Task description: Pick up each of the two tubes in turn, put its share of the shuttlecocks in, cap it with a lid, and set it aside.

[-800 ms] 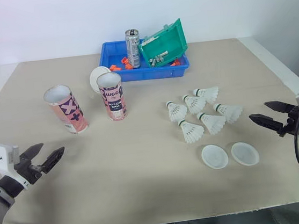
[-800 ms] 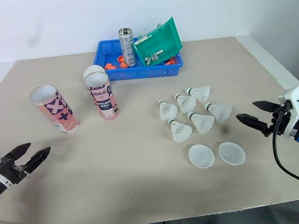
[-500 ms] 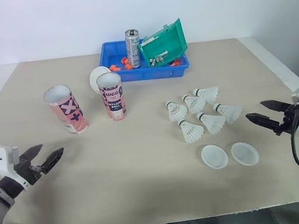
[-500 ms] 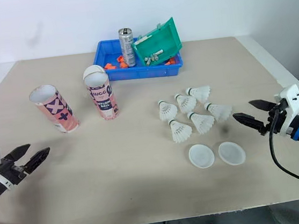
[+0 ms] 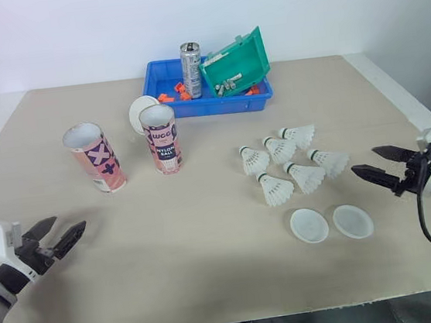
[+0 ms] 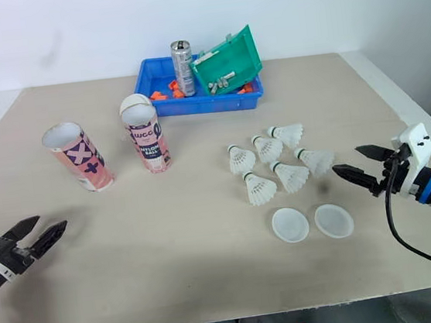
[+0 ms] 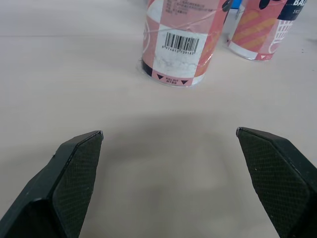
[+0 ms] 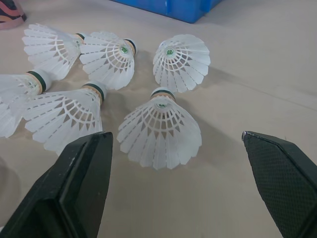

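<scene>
A: Which tube goes first, and how will it handle?

B: The cross-print tube [image 5: 94, 157] stands ahead of the left gripper [image 5: 69, 222], apart from it, with its mouth open. It looks like thin card, so I judge it light, easy to dent near the rim, and quick to tip if nudged. I'd take it around the middle of its wall with a gentle squeeze.

A: Are the fingers ready for that?

B: The left gripper is spread wide and empty, and the opening looks about as broad as the tube. The second tube [image 5: 161, 139] stands just beyond the first and to one side, also uncapped.

A: And the shuttlecocks?

B: Six shuttlecocks [image 5: 285, 161] lie clustered straight ahead of the right gripper [image 5: 363, 159], which is also wide open and holds nothing. The nearest one points its skirt at the fingers. They're nearly weightless and the skirts crush easily. The cork nose is the firm part, so pinch there or close very lightly.

A: What about the lids?

B: Two lids [image 5: 309, 225] lie flat near the right gripper's tips, off toward the other arm. They're thin and probably slippery, so catch one by its edge. The blue tray [image 5: 217, 107] sits far beyond both grippers.
</scene>
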